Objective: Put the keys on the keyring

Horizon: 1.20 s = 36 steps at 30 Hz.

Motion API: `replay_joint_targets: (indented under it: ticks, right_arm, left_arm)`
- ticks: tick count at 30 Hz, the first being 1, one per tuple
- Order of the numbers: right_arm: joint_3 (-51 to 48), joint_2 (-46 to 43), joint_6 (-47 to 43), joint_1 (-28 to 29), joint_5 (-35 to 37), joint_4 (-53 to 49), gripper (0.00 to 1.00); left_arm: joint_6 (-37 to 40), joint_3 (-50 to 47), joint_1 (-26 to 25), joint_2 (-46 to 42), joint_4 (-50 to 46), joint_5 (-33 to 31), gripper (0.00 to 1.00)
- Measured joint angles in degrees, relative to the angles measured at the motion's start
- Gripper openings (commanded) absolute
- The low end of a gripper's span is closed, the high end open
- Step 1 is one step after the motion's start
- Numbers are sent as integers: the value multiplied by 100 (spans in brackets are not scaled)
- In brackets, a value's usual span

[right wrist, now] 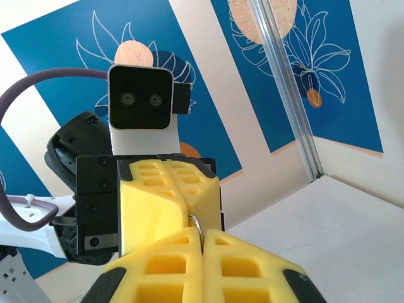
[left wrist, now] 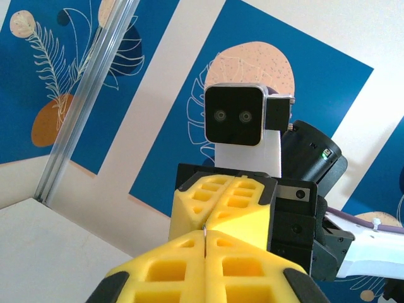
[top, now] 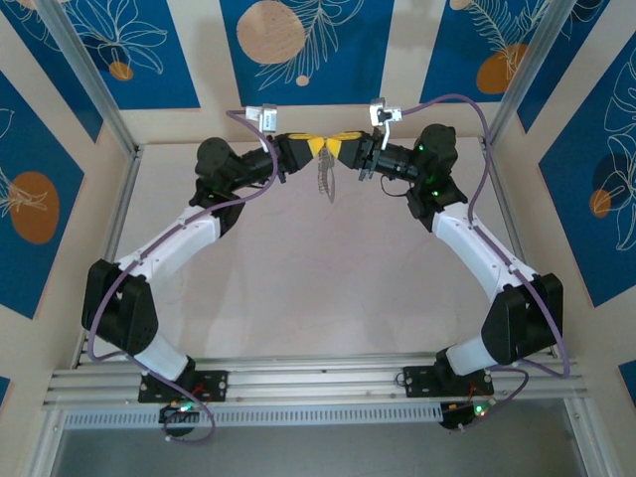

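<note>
Both my left claw [top: 324,148] and right claw [top: 342,149] were clamped shut tip-to-tip on the dangling keyring [top: 327,180], far centre; likely next: left claw lets go, leaving the keyring in the right claw.

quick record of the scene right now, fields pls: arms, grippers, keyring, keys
arms: both reach to the far middle of the table, raised above it
left gripper: shut
right gripper: shut
contact: the two grippers meet tip to tip
keyring: hangs below the meeting point, off the table
metal loop: thin, sits at the fingertips in the right wrist view; which gripper pinches it is unclear
keys: too small to tell apart
</note>
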Motion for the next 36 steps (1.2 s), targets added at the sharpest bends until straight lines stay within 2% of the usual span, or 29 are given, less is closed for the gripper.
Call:
replay_joint_targets:
  ticks: [5, 7, 9, 12, 15, 24, 29, 36]
  right_arm:
    - [0, 0, -20, -9, -9, -15, 0]
    - [11, 0, -37, -39, -55, -39, 0]
    - [52, 0, -57, -103, -140, -157, 0]
    - [177, 9, -125, -262, -339, -439, 0]
    - [459, 68, -269, -433, -597, -813, 0]
    - [1537, 289, -1099, -719, -1515, -2398, 0]
    - [1952, 435, -1506, -750, -1853, -3115, 0]
    - [2046, 535, -1733, -732, -2009, -3569, 0]
  left_arm:
    - [0, 7, 0, 0, -15, 2, 1]
    - [9, 17, -2, 0, -48, 24, 18]
    - [17, 50, 0, 2, -92, 92, 30]
    - [83, 149, 37, 2, -146, 262, 41]
    - [168, 293, 120, 7, -227, 566, 48]
    - [393, 914, 308, 341, -612, 1528, 52]
    - [780, 1176, 326, 505, -1196, 1766, 52]
    - [927, 1329, 326, 590, -1379, 1945, 52]
